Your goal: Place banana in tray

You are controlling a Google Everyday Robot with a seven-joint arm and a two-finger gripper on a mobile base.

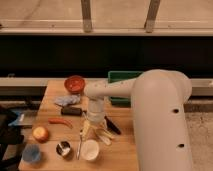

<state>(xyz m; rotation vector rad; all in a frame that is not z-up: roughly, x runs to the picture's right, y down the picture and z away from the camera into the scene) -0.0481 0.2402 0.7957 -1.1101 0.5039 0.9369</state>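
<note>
The banana (103, 135), pale cream-yellow and slim, lies on the wooden table (55, 107) just right of the silver fork (81, 141). My gripper (95, 124) hangs from the white arm (155, 115), points down, and sits directly over the banana's upper end, hiding part of it. The green tray (121, 79) stands at the back of the table, behind the arm, which covers its right part.
A red bowl (75, 83), grey cloth (66, 100) and dark bar (70, 111) lie back left. An orange-red chili (60, 121), orange fruit (41, 133), blue cup (31, 153), metal cup (63, 148), white cup (90, 149) and black tool (113, 125) surround the banana.
</note>
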